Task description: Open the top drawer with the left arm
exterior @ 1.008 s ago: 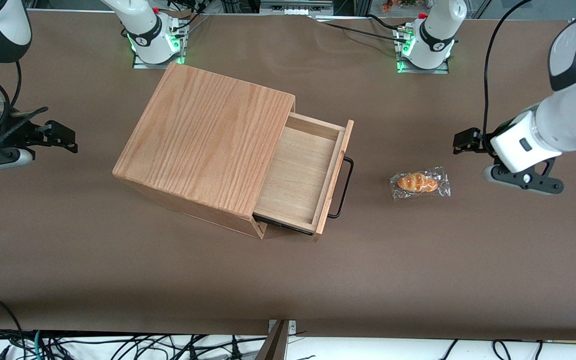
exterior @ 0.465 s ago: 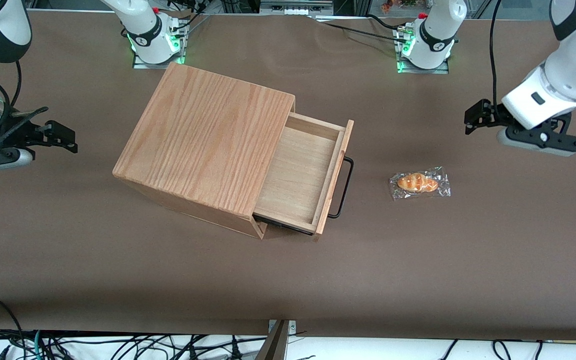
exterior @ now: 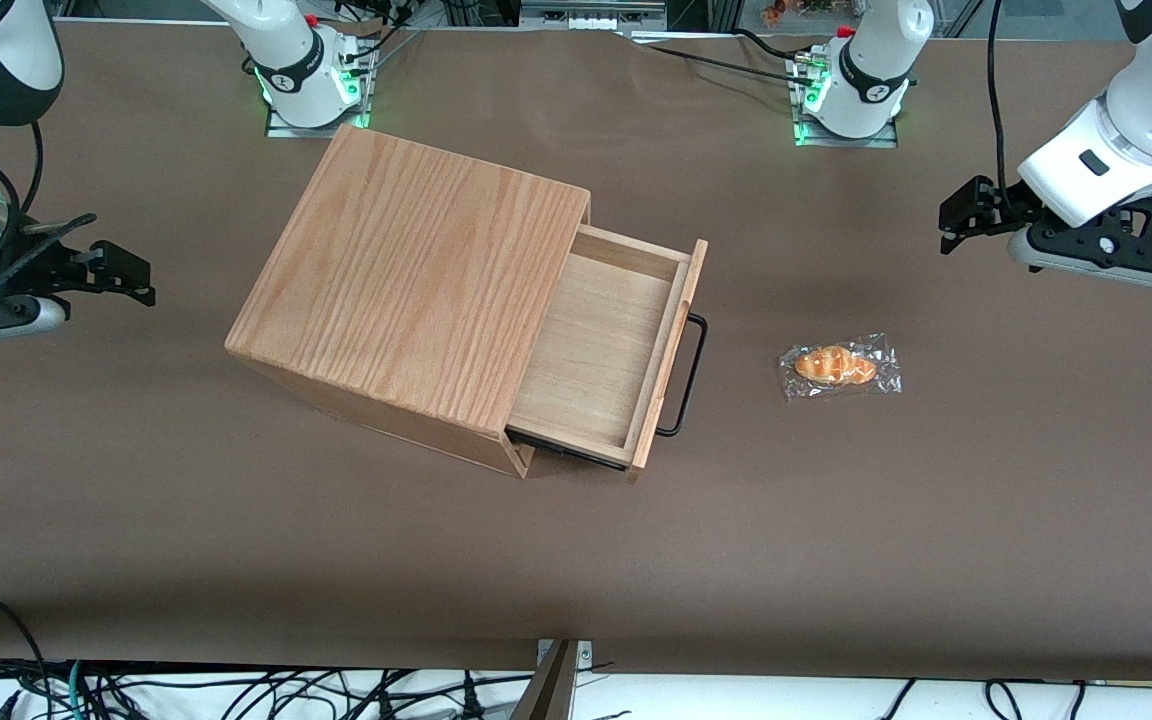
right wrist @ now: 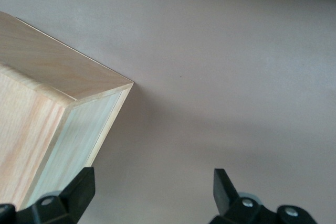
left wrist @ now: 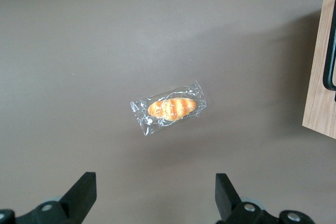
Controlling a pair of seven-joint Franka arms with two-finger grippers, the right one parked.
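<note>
The top drawer [exterior: 596, 350] of the oak-grain cabinet [exterior: 416, 280] stands pulled out, its light-wood inside bare. Its black bar handle [exterior: 691, 375] faces the working arm's end of the table. The drawer front [left wrist: 320, 66] and handle [left wrist: 331, 51] also show in the left wrist view. The left arm's gripper [exterior: 961, 215] is open and empty. It hangs above the table toward the working arm's end, well apart from the handle and farther from the front camera than the wrapped bread. In the left wrist view the gripper [left wrist: 155, 198] has its fingers [left wrist: 84, 192] wide apart.
A bread roll in clear wrap [exterior: 839, 366] lies on the brown table between the drawer handle and the working arm; it also shows in the left wrist view [left wrist: 170, 108]. The cabinet's corner [right wrist: 52, 77] shows in the right wrist view. Two arm bases [exterior: 851, 80] stand at the table's back edge.
The left arm's gripper has moved away from the front camera and slightly toward its own end of the table, past the bread. The drawer and bread have not moved.
</note>
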